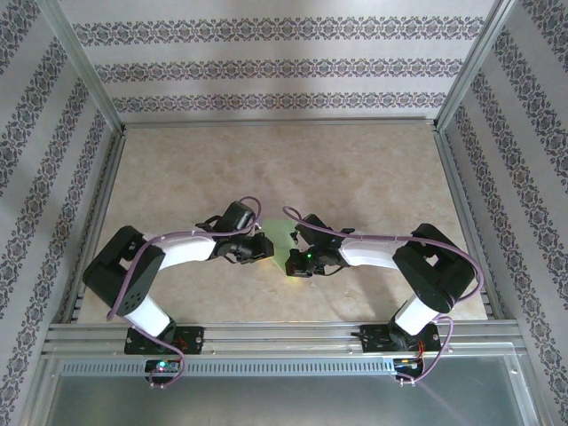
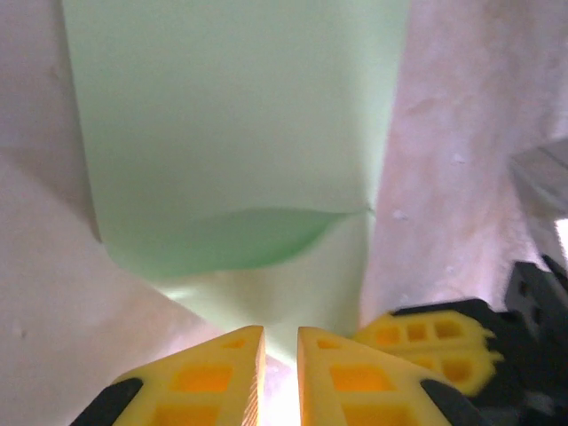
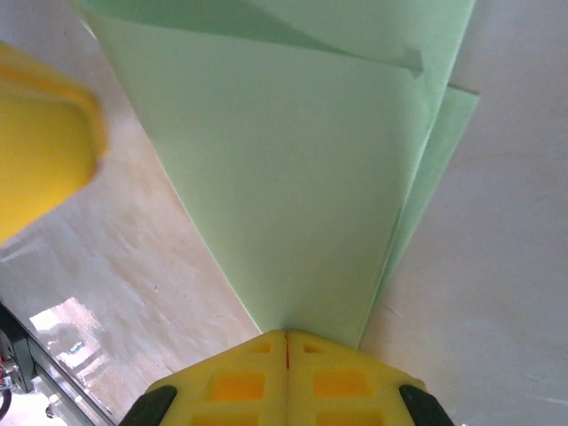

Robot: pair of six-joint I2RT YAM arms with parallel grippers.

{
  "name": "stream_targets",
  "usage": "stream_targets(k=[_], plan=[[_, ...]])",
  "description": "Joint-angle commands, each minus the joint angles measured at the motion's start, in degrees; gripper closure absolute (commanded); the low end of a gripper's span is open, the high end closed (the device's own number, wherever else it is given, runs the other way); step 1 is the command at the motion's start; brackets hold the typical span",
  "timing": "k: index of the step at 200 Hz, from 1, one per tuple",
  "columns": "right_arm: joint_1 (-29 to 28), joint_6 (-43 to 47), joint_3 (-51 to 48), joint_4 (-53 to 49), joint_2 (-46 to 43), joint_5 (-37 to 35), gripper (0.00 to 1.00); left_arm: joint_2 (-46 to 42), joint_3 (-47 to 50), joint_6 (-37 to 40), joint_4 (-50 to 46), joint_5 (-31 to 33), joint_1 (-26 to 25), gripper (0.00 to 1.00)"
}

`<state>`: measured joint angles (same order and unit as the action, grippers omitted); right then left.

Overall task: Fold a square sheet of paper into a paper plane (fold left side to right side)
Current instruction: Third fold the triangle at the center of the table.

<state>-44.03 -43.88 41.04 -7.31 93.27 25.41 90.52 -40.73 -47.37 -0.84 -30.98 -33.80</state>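
Observation:
The light-green sheet of paper [image 1: 281, 240], folded into layered flaps, lies on the table between my two grippers. In the left wrist view the paper [image 2: 231, 133] has a flap bulging up across its middle. My left gripper [image 2: 280, 330] sits at its near edge, jaws a narrow gap apart with nothing visibly pinched. In the right wrist view the paper [image 3: 293, 177] narrows to a point that runs under my right gripper [image 3: 286, 333], whose fingers are pressed together. From above, the left gripper [image 1: 259, 248] and right gripper [image 1: 302, 257] flank the paper closely.
The beige table [image 1: 266, 169] stretches behind the arms. Metal frame rails [image 1: 284, 333] run along the near edge and both sides, with patterned walls beyond. A yellow finger [image 2: 426, 342] of the right gripper shows close beside the left one.

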Motion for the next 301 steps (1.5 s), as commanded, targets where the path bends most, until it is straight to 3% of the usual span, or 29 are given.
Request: stream_targets(k=[1, 71, 156, 211, 301], plan=[[0.0, 0.9, -0.9, -6.1, 1.6, -5.8, 1.0, -3.2, 2.3, -0.7, 1.1, -0.6, -0.8, 0.84], [-0.6, 1.0, 0.3, -9.2, 2.2, -8.8, 1.0, -0.4, 5.3, -7.6, 12.2, -2.5, -5.1, 0.87], [-1.0, 1.4, 1.2, -9.7, 3.3, -9.1, 1.0, 4.6, 4.5, -10.2, 18.3, -2.4, -5.7, 0.88], [-1.1, 1.9, 1.2, -10.6, 3.3, -9.8, 1.0, 6.1, 3.8, -10.3, 17.1, -0.8, -5.6, 0.89], [-1.2, 2.9, 2.2, -14.5, 3.3, -12.2, 1.0, 6.8, 1.6, -8.7, 6.4, 5.0, -3.7, 0.93]])
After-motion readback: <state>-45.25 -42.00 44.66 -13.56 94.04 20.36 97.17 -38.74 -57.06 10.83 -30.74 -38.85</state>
